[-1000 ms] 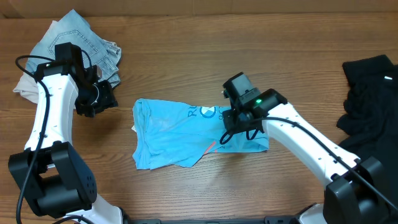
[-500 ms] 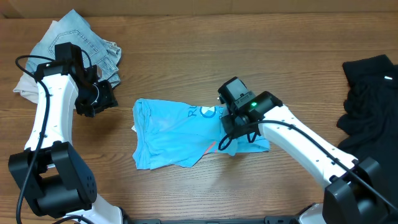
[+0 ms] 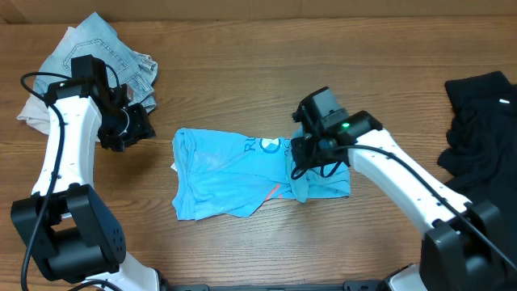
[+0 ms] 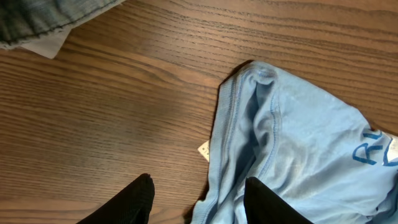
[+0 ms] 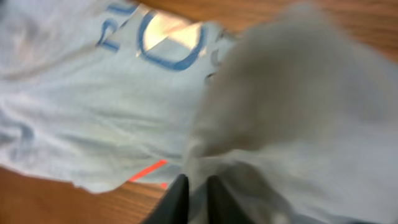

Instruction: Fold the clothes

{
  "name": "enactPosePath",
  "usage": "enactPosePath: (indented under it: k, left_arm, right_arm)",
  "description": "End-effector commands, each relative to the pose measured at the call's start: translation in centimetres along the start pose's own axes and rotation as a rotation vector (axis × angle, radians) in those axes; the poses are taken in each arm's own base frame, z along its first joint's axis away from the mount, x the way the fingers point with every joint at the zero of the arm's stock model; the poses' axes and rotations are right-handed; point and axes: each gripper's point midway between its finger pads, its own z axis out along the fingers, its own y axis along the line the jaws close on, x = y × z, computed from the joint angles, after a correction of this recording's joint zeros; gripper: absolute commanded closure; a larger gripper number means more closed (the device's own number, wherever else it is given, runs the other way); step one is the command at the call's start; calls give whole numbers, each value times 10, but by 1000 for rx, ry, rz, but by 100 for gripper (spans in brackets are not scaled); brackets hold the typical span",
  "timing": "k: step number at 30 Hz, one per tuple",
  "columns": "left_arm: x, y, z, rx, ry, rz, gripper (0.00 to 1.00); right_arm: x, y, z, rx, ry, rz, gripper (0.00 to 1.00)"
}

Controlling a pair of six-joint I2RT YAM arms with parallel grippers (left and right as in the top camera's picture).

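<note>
In the overhead view, the sky-blue T-shirt (image 3: 234, 174) is seen lying crumpled at the middle of the wooden table (image 3: 242, 97), its printed lettering turned toward the right. The right gripper (image 3: 309, 159) is held above the shirt's right part, where a fold of the fabric is gathered up into its jaws. The left gripper (image 3: 129, 129) is held over bare wood, apart from the shirt's left edge. Pale denim shorts (image 3: 105, 52) and a beige cloth (image 3: 28, 113) are piled at the far left corner, and a black garment (image 3: 481, 129) is heaped at the right edge. In the left wrist view, the left gripper (image 4: 199, 202) is shown with its jaws spread and nothing between them; the shirt's (image 4: 292, 137) stitched hem is seen just beyond, and the shorts (image 4: 37, 15) at the top. In the right wrist view, which is blurred, the right gripper's (image 5: 196, 185) jaws are pressed nearly together and a bunched fold of the shirt (image 5: 93, 106) is pinched.
</note>
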Motion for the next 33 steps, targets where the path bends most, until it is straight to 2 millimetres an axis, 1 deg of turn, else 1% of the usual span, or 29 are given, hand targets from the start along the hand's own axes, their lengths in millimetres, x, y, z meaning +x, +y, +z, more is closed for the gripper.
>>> enactPosePath:
  k: [1,2,4,6,9,12,14,16,18,21,23,25,27,30,33]
  left_arm:
    - [-5,-7,-4,29,-15,26,50]
    - [-5,-8,-4,29,-12,26,50]
    - [-4,-7,-4,28,-8,25,50]
    - [-2,-7,-4,27,0,24,48]
    - [1,-7,-4,26,9,26,39]
    - [5,-11,-3,46,25,39,24]
    - [13,-23,1,111,50,113,12]
    - [22,-29,9,134,77,172,0]
    - [31,-28,23,130,97,198,0]
    - [42,-27,44,130,110,211,0]
    - [51,-26,57,131,123,215,0]
    - [64,-23,69,137,148,212,0]
    - [78,-25,78,169,179,214,0]
    - [94,-34,86,250,204,252,0]
    - [102,-38,91,267,215,260,0]
  right_arm:
    - [33,16,33,-74,173,45,96]
    - [44,22,39,-99,226,48,96]
    - [59,31,43,-124,296,46,96]
    - [65,37,42,-126,310,10,96]
    - [59,45,29,-127,272,-60,96]
    - [39,45,6,-103,170,-81,94]
    - [19,39,-15,-82,74,-69,88]
    - [1,26,-36,-51,-15,-3,81]
    - [-11,7,-52,-27,-74,100,75]
    - [-16,-21,-59,-18,-88,252,74]
    - [-16,-35,-59,-35,-76,308,74]
    - [-13,-42,-55,-57,-52,345,75]
    - [-5,-41,-46,-95,-5,374,81]
    - [11,-39,-21,-123,82,449,87]
    - [27,-39,11,-137,173,575,90]
